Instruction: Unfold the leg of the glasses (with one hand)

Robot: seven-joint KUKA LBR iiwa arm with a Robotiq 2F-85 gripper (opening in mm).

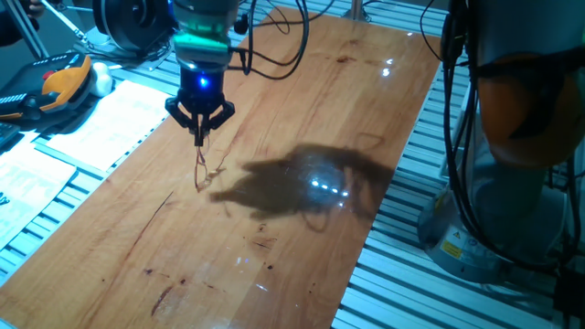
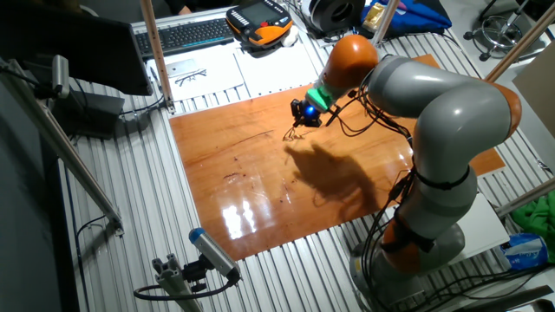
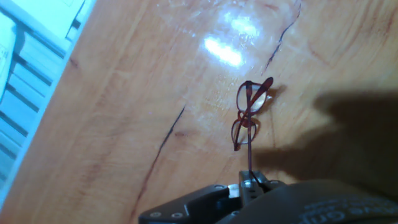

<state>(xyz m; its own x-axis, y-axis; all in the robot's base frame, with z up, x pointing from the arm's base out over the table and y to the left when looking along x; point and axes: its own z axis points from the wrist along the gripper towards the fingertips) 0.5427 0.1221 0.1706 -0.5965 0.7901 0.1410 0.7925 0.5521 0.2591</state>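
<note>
Reddish-brown wire is being pinched between the closed fingertips of the hand (image 1: 199, 132), which is hanging in the upper left of one fixed view above the wooden table (image 1: 302, 228). The glasses (image 3: 250, 113) are being held by the end of one slim leg, as the hand view shows: the leg is running down from the frame to the fingertips at the lower centre of that picture, and the two oval lenses are seen just right of centre, above the glossy wood. In one fixed view the frame is dangling below the fingertips, left of centre, and its lower edge is appearing to touch the table or hover just over it; which of the two cannot be told. In the other fixed view the glasses (image 2: 291, 134) are only faintly made out just left of the hand (image 2: 303, 115), in the upper middle of the frame.

The step in hand is judged to be the carrying of the glasses by the gripped leg. For this to be done well, the pinch should be kept narrow and firm on the thin wire, and the frame should be kept clear of the wood while the hand is being moved slowly. Jerking the leg should be avoided, since the light frame would probably be set swinging.
</note>
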